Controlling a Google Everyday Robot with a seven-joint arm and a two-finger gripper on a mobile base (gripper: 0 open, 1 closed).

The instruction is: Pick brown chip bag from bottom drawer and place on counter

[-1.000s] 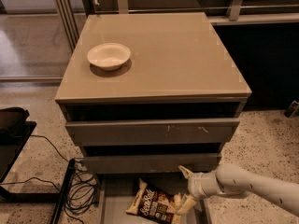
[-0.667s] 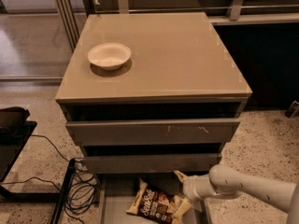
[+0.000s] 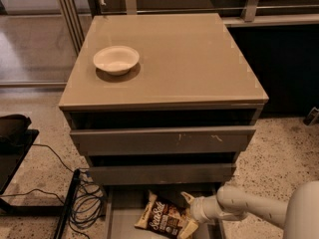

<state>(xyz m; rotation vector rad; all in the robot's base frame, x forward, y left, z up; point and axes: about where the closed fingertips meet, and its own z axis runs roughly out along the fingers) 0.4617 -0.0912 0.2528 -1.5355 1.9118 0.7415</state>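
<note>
Status: early in the task. Nothing is lifted yet.

- Drawer point(image 3: 121, 217) is pulled out at the foot of the cabinet, below the two closed fronts point(image 3: 164, 140). Its floor is bare to the left of the bag.
- Bag point(image 3: 160, 216) lies flat in the drawer, tilted, script side up, about the middle of the tray. It is resting on the floor of the tray, not raised.
- Counter point(image 3: 189, 59) carries only a white bowl point(image 3: 116, 59), at its left side. The middle and right of the top are free for the bag.
- Arm point(image 3: 249, 210) comes in low from the right edge, reaching left into the drawer.

Gripper point(image 3: 188, 213): down in the drawer at the bag's right end.

Fingers point(image 3: 186, 197): spread, not pressed together. The upper tip stands just above the bag's right corner. The lower one seems to lie against the bag's cream edge, though finger and edge are close in colour and I cannot separate them cleanly. Judgement: the jaws straddle or touch the right end of the bag but have not pinched it; the foil shows no crease of a grip.

Done: drawer open, gripper brought to the bag.
Left: close on the bag, lift it clear of the tray and past the two fronts, carry it up, set it on the counter, release.

Risk (judgement): a grip on one corner of crinkly foil may slip, and the bag will hang and swing when raised.
</note>
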